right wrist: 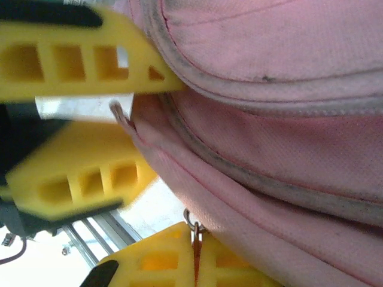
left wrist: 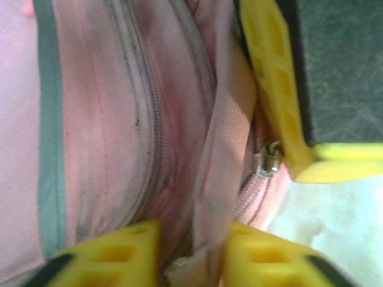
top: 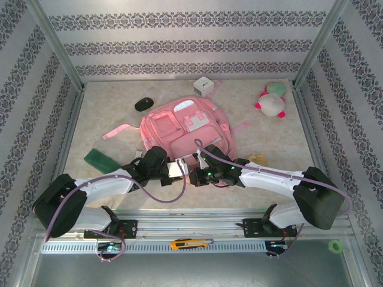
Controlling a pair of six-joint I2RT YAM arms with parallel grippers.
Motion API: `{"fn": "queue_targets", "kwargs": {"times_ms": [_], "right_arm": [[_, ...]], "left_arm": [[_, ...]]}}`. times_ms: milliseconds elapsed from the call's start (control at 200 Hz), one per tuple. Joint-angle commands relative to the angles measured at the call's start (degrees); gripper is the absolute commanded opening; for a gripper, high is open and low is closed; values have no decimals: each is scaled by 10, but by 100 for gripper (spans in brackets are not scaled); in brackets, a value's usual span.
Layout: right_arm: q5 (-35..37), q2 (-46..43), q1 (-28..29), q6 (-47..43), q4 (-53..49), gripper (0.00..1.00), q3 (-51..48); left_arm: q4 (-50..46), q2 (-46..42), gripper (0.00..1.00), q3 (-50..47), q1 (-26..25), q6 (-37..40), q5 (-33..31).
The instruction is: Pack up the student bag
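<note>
The student bag [top: 185,128], a large pink backpack, lies flat in the middle of the table. Both grippers meet at its near edge. My left gripper [top: 181,169] is closed on a fold of the bag's pink fabric [left wrist: 206,179] beside a zip line; its yellow fingers [left wrist: 119,251] press the fold from both sides. My right gripper [right wrist: 196,236] is shut on a small metal zip pull [right wrist: 191,220] at the bag's edge. The left wrist view also catches that pull [left wrist: 269,162], next to the right gripper's yellow fingers [left wrist: 269,89].
A black mouse [top: 143,104], a white cube [top: 204,85] and a pink-and-white plush toy [top: 272,100] lie behind the bag. A green flat object [top: 100,159] is at the left, a small yellow item [top: 258,158] at the right. An orange knife [top: 190,243] rests on the front rail.
</note>
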Motion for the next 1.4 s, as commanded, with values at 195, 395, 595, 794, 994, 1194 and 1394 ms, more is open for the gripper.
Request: {"fn": "queue_targets", "kwargs": {"times_ms": [195, 395, 595, 794, 994, 1194, 1394], "right_arm": [[-27, -91, -79, -39, -120, 0, -2], [-48, -153, -173, -78, -202, 0, -16], [-61, -165, -219, -96, -204, 0, -34], [-83, -144, -168, -63, -132, 0, -39], [-84, -130, -158, -62, -120, 0, -37], [-86, -130, -157, -61, -118, 0, -35], [-92, -133, -156, -59, -116, 0, -34]], "left_arm": [[-75, -37, 0, 22, 2, 18, -97], [-136, -55, 0, 47, 8, 10, -100], [-178, -81, 0, 51, 11, 11, -100], [-202, -89, 32, 68, 10, 16, -67], [-100, -75, 65, 77, -48, 2, -10], [-26, 27, 66, 119, -90, 0, -18], [23, 113, 59, 151, -99, -2, -31]]}}
